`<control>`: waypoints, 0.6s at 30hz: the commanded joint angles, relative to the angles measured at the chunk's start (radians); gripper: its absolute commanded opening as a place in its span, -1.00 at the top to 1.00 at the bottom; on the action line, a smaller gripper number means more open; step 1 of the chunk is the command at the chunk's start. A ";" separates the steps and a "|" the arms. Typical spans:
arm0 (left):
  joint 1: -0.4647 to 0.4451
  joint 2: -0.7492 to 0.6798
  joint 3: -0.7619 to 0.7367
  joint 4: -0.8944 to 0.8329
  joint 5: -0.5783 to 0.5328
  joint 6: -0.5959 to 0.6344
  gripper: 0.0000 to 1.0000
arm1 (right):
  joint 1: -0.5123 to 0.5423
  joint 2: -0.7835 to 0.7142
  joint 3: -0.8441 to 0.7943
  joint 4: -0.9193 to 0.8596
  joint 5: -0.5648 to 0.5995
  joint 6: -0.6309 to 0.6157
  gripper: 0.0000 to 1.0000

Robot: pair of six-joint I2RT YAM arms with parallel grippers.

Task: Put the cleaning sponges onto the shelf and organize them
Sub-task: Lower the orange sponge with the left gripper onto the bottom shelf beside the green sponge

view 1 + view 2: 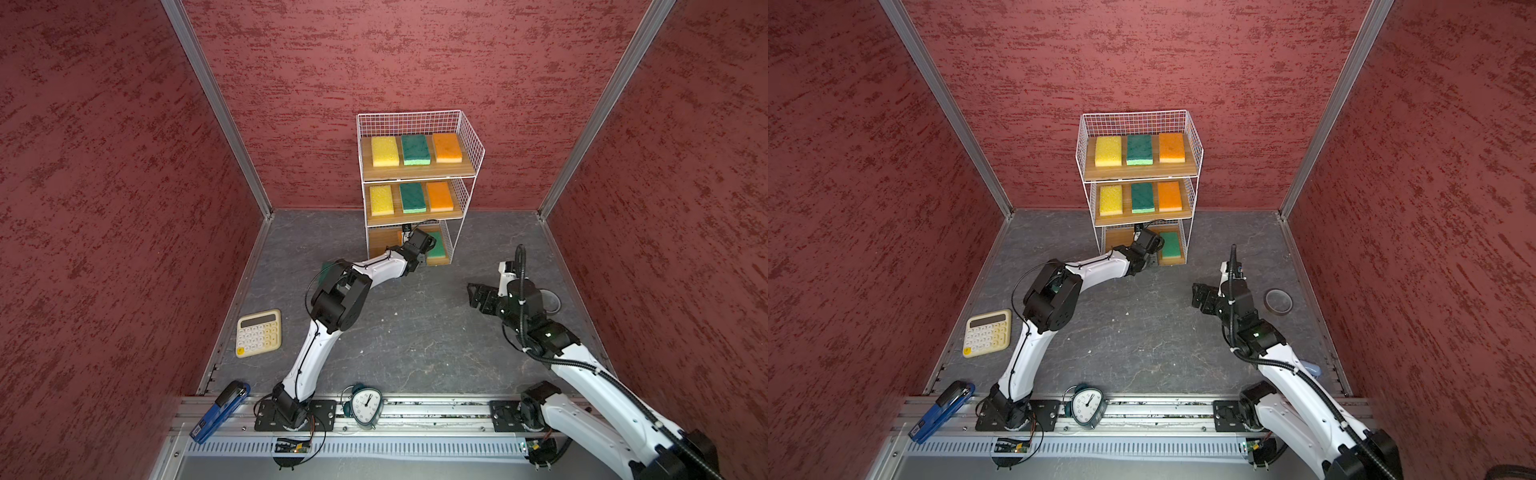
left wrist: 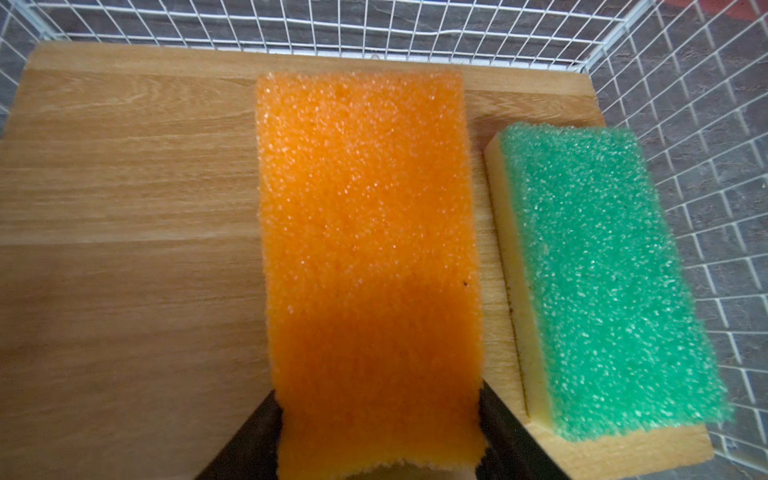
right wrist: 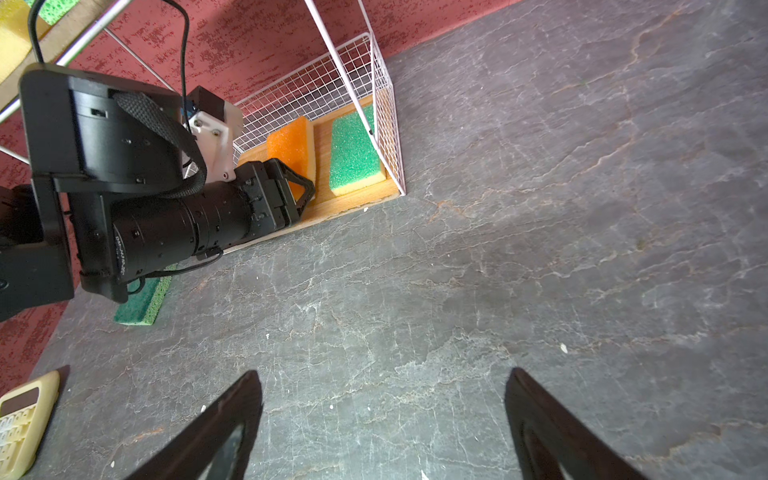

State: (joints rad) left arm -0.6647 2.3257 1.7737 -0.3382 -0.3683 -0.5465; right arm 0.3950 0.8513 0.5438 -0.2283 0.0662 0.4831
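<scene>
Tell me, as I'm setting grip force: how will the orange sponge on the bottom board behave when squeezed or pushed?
Probably soft: the orange sponge is porous foam, its edge puckered at the left gripper. Likely light for its size. Flat and rough-faced, it should drag on the board, not roll.

We see our left claw (image 1: 1154, 243) in the bottom tier of the shelf (image 1: 1195, 141), beside a green sponge (image 1: 1169, 244); six sponges (image 1: 1139, 149) fill its upper boards.
</scene>
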 commanded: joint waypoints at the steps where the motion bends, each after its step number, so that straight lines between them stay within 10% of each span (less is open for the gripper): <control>1: 0.011 0.032 0.017 -0.038 0.022 -0.012 -0.32 | -0.010 0.002 -0.004 0.029 -0.022 0.016 -0.84; 18: 0.014 0.022 -0.016 -0.050 0.059 -0.019 -0.41 | -0.010 -0.038 -0.009 -0.002 -0.017 0.042 -0.84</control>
State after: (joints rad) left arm -0.6563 2.3268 1.7805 -0.3481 -0.3405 -0.5499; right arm 0.3950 0.8318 0.5438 -0.2298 0.0544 0.5167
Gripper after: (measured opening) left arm 0.706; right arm 0.920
